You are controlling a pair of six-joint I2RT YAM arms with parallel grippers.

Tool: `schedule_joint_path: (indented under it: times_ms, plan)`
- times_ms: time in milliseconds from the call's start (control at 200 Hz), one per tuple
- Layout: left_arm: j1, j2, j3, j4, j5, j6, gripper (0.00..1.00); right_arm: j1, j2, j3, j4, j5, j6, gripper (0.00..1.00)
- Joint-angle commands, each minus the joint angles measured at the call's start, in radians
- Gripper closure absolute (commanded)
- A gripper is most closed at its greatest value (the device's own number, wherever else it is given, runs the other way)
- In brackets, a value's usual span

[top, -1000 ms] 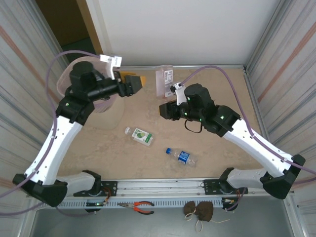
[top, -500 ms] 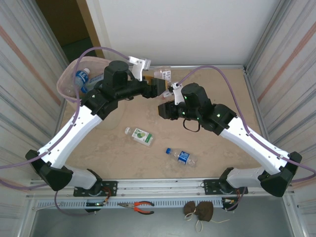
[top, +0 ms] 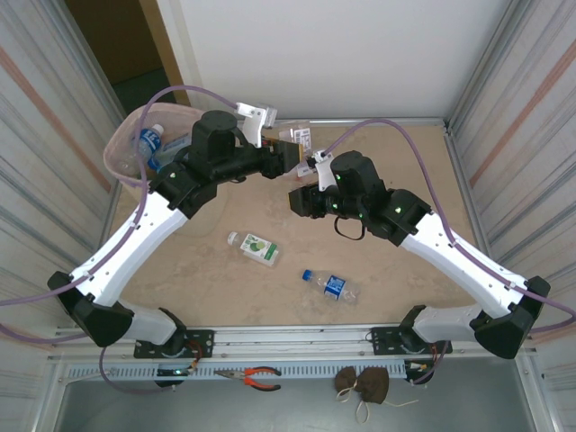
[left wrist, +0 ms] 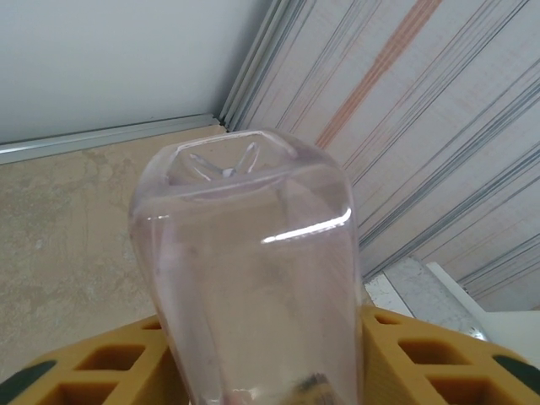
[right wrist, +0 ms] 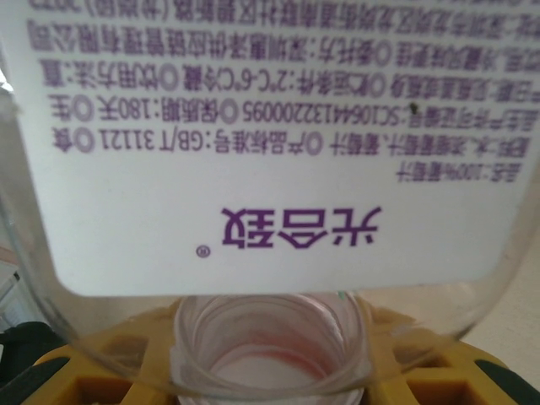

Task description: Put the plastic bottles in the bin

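A clear bottle with a white, purple-printed label [top: 299, 138] is held up over the far middle of the table between both grippers. My right gripper [top: 310, 171] is shut on its neck; in the right wrist view the neck sits between the yellow fingers [right wrist: 270, 371] with the label [right wrist: 278, 126] just beyond. My left gripper [top: 289, 156] is part open around the body of the clear bottle [left wrist: 253, 253], yellow fingers [left wrist: 76, 371] on either side. The bin [top: 167, 110], beige with a pink liner, stands far left with a blue-labelled bottle [top: 148, 144] inside.
Two bottles lie on the table: a green-labelled one [top: 255, 247] near the centre and a blue-capped one [top: 328, 284] nearer the front. Pliers [top: 256, 376] and a brown pouch [top: 364, 385] rest below the front rail. Corrugated walls close in both sides.
My left arm swung right from over the bin to the held bottle and closed partway around it; the bin's inside now shows. The right arm has hardly moved.
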Motion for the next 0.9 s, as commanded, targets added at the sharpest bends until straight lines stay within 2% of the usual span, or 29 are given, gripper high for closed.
schedule_joint_path:
  times_ms: [0,85,210,366,506,661,792,897]
  plan:
    - [0.0,0.006,0.02,0.01,-0.032,0.005,0.56,-0.005,-0.006,0.024,0.005,0.003,-0.031,0.67]
    - [0.004,0.001,0.02,0.012,-0.038,0.004,0.59,-0.003,-0.004,0.029,-0.002,0.009,-0.032,0.64]
    - [0.03,-0.01,0.025,0.009,-0.029,0.002,0.6,-0.001,-0.018,0.037,-0.012,0.017,-0.029,0.43]
    - [0.104,-0.042,0.021,-0.003,-0.01,-0.001,0.6,-0.002,-0.045,0.038,-0.031,0.051,-0.026,0.28]
    - [0.199,-0.084,0.013,-0.014,0.022,-0.011,0.6,-0.003,-0.069,0.029,-0.048,0.072,-0.024,0.24]
    - [0.35,-0.139,-0.016,0.004,0.065,-0.05,0.6,-0.005,-0.082,0.021,-0.06,0.078,-0.021,0.24]
    - [0.497,-0.181,-0.078,0.064,0.091,-0.131,0.62,-0.006,-0.086,0.016,-0.065,0.083,-0.02,0.24]
    - [0.6,-0.22,-0.159,0.152,0.066,-0.232,0.61,-0.006,-0.082,0.021,-0.069,0.081,-0.018,0.24]
